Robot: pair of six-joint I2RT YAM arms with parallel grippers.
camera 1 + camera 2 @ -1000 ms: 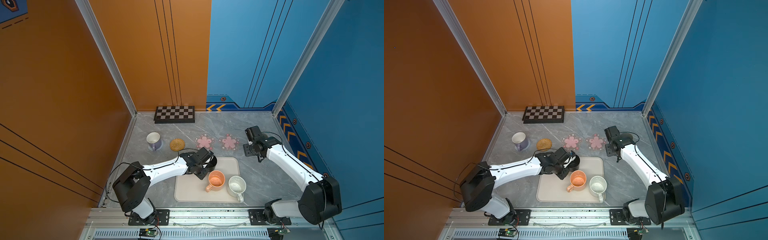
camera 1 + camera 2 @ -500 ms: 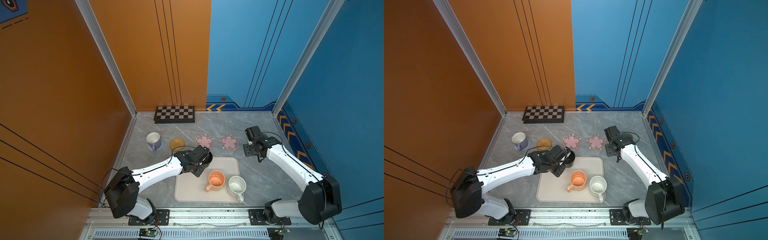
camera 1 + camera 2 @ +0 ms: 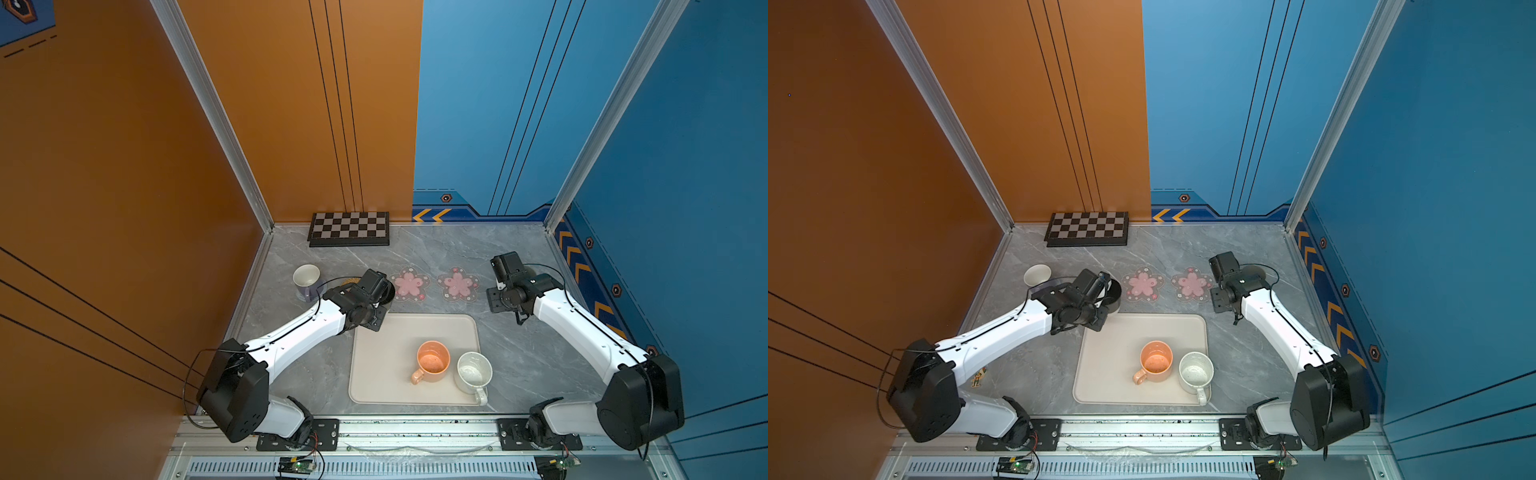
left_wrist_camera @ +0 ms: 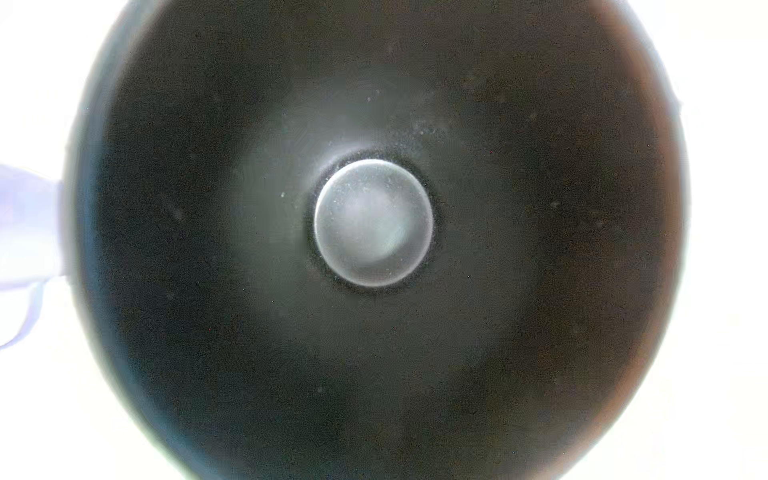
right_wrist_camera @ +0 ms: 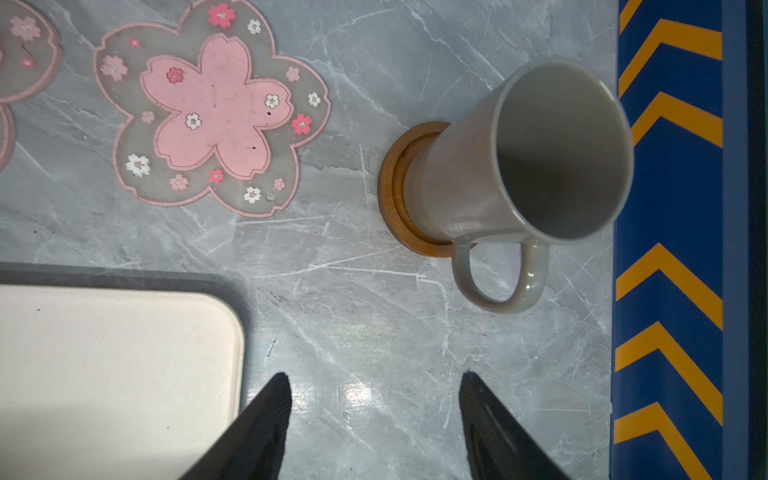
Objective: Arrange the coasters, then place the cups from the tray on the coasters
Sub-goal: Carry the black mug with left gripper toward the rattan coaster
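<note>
**Mugs to coasters: black mug [image 3: 1115, 296] in my left claw [image 3: 1104, 293]**

In both top views my left claw is clenched on the black mug's wall. It holds the mug just off the far left corner of the tray [image 3: 374, 374], between the tan rattan coaster [image 3: 350, 281] and the nearer pink flower coaster [image 3: 410, 284]. I cannot tell whether its base touches the table. The lavender mug [image 3: 306, 281] stands just left of the rattan coaster. The orange mug [image 3: 433, 361] and the white speckled mug [image 3: 473, 372] wait on the tray. My right claw [image 3: 496, 300] hangs right of the second pink flower coaster [image 3: 457, 284].

In the left wrist view I look straight down into the black mug. Its dark inside fills the picture around a pale round floor, and my fingers do not show.

In the right wrist view my right claw is released, with only bare table between its tips. The tall grey mug [image 5: 540, 166] stands upright on the dark-brown wooden coaster [image 5: 390, 195].

The black mug looks glazed and rigid. I judge it weighty for a one-wall pinch, slick, and liable to chip. The wall near the rim is the place to hold it. It wants to be kept level and lowered gently, centred on the rattan.
</note>
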